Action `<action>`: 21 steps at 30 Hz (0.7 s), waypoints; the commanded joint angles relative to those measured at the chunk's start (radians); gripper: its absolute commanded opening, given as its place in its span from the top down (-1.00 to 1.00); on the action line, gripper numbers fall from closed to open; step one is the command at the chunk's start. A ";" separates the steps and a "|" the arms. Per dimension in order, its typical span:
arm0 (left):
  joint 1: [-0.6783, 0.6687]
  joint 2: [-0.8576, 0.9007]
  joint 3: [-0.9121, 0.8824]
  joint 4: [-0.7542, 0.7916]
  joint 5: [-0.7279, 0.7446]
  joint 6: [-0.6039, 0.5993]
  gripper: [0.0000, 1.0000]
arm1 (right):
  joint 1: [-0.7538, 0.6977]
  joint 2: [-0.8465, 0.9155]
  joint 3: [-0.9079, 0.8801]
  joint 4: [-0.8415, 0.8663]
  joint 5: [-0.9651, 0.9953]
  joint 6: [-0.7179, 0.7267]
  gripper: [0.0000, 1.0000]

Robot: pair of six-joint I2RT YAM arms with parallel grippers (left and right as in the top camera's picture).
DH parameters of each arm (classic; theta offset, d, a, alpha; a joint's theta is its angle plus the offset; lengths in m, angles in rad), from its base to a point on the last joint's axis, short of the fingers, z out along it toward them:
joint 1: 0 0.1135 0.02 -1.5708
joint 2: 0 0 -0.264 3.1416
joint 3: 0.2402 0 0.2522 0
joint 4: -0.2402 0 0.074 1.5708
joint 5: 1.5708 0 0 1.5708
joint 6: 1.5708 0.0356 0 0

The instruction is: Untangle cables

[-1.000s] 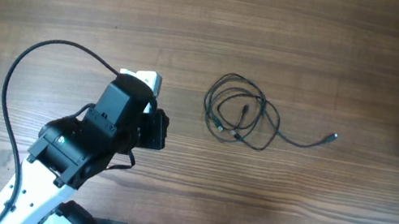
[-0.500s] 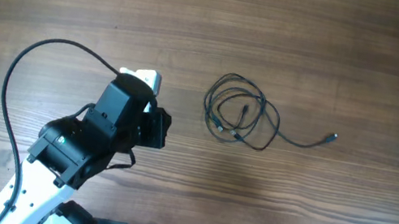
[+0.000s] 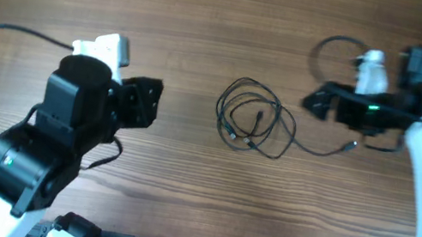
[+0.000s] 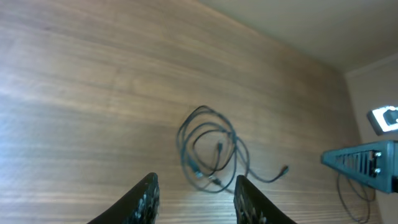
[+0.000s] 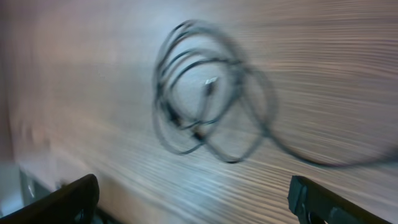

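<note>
Left fingers (image 4: 146, 199) and right fingers (image 5: 68, 199) either side of cable (image 3: 256, 119)

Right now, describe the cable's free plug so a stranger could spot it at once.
On the wooden table, a thin dark cable lies coiled near the middle. One strand leaves the right side of the loops and curves across bare wood to a small plug. It is the only end lying outside the loops.

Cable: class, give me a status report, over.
Left end effector open, empty. Right end effector open, empty. Cable coiled on table, untouched. Nothing in the way.
</note>
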 commanded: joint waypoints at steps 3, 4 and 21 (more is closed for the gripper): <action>0.016 -0.010 0.009 -0.092 -0.037 -0.026 0.17 | 0.182 0.001 -0.126 0.122 -0.012 0.128 -0.99; 0.016 -0.010 0.009 -0.099 -0.037 -0.026 0.17 | 0.204 0.003 -0.158 0.164 -0.012 0.185 -0.99; 0.015 -0.007 0.009 -0.141 0.023 -0.025 0.11 | 0.448 0.015 -0.529 0.549 0.161 0.746 -1.00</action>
